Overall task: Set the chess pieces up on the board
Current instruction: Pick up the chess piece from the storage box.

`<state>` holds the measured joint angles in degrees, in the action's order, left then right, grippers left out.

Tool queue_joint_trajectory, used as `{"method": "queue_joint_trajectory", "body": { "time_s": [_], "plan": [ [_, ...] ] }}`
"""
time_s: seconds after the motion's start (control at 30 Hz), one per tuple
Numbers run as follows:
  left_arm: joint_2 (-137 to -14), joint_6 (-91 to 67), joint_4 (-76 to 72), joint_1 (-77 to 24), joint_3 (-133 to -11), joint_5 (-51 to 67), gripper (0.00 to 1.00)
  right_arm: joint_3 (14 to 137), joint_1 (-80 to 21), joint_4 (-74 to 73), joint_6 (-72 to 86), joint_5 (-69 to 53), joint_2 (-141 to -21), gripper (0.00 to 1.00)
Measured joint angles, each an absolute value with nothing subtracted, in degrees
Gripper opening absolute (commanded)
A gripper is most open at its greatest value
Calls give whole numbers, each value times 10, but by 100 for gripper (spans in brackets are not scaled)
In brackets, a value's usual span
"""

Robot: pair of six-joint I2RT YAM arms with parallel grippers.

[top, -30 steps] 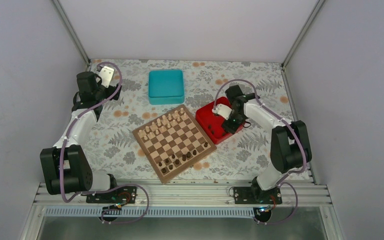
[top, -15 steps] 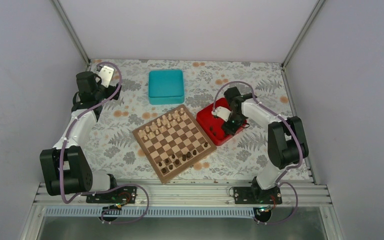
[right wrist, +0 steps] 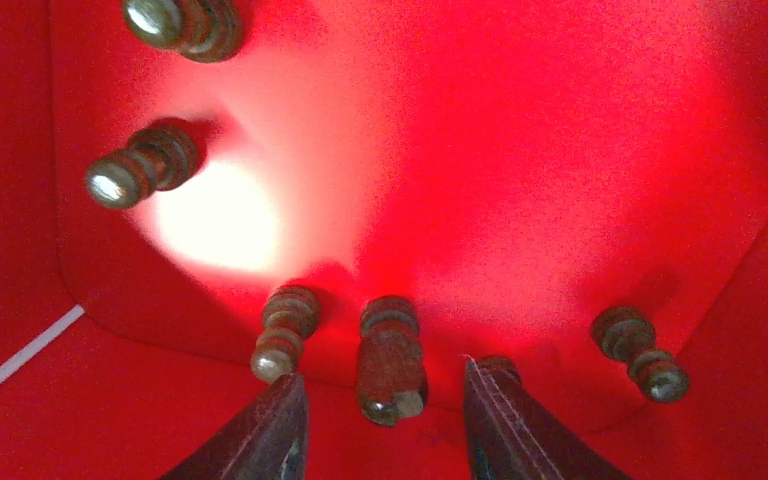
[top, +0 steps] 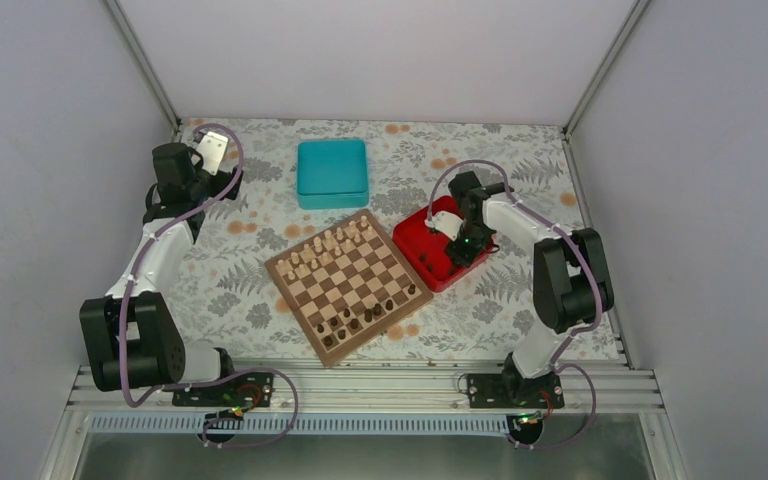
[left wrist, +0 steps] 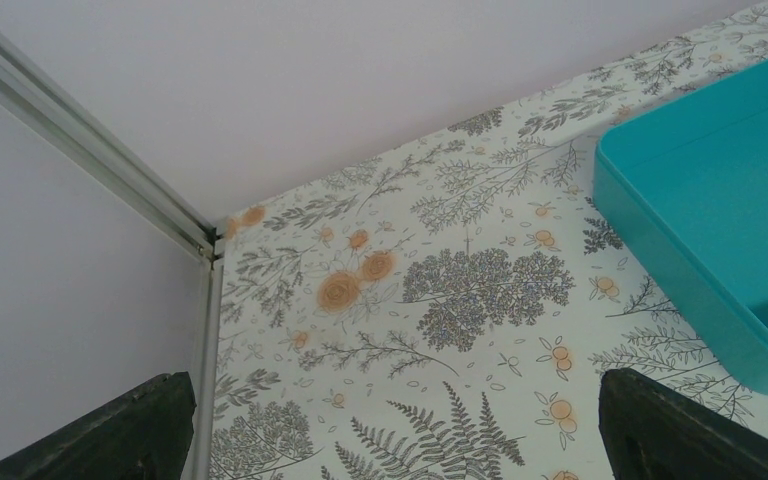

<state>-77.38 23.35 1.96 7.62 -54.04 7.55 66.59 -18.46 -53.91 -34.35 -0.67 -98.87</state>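
Note:
The board (top: 348, 283) lies at the table's middle, pale pieces on its far rows and several dark chess pieces (top: 360, 322) on its near rows. My right gripper (top: 463, 240) is open, low inside the red tray (top: 412, 235). In the right wrist view a dark piece (right wrist: 390, 357) stands between its fingertips (right wrist: 275, 425), untouched, with other dark pieces (right wrist: 282, 332) beside it and further back (right wrist: 140, 170). My left gripper (top: 212, 152) is open and empty at the far left corner; its fingertips (left wrist: 140, 425) frame bare tablecloth.
A teal box (top: 332, 172) sits behind the board; its edge shows in the left wrist view (left wrist: 720, 200). White walls and a metal corner post (left wrist: 90, 150) close in the table at the far left.
My right gripper has shifted slightly left and lower into the red tray. The left arm has not moved.

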Motion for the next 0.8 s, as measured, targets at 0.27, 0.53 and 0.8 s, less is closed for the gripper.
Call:
{"method": "queue_joint_trajectory", "body": {
  "time_s": [0.27, 0.53, 0.8],
  "plan": [
    [-774, 234, 20, 76, -540, 78, 100, 667, -175, -552, -340, -3, -990, 39],
    [-774, 234, 20, 76, -540, 80, 100, 667, -175, -553, -340, -5, -990, 35],
    [-774, 234, 20, 76, -540, 81, 100, 666, -175, -550, -340, -8, -998, 23]
  ]
}}
